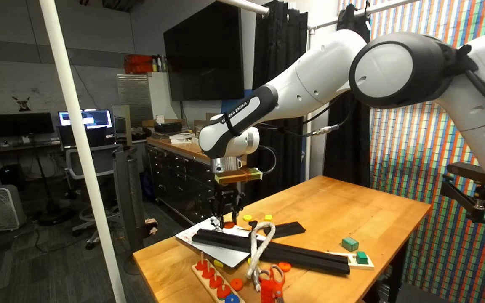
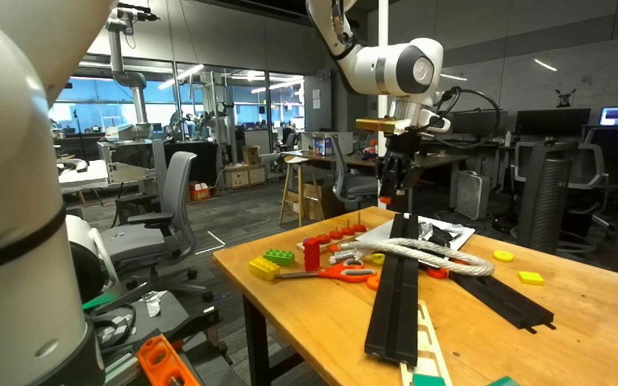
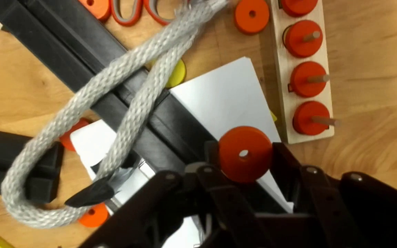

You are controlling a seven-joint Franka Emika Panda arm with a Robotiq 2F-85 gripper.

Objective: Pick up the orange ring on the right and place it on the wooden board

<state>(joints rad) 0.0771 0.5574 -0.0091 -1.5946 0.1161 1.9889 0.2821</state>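
Note:
My gripper is shut on an orange ring, with a finger against each side and the ring's hole facing the wrist camera. The gripper and ring also show in an exterior view, and the ring shows in the air in an exterior view. The white board is a flat pale panel below the ring, partly covered by a black bar. The board shows in both exterior views. Other orange rings lie on the tabletop.
A peg rack with red discs stands beside the board. A grey rope loop lies across the black bar. Scissors, a second black bar, yellow pieces and green blocks are on the tabletop.

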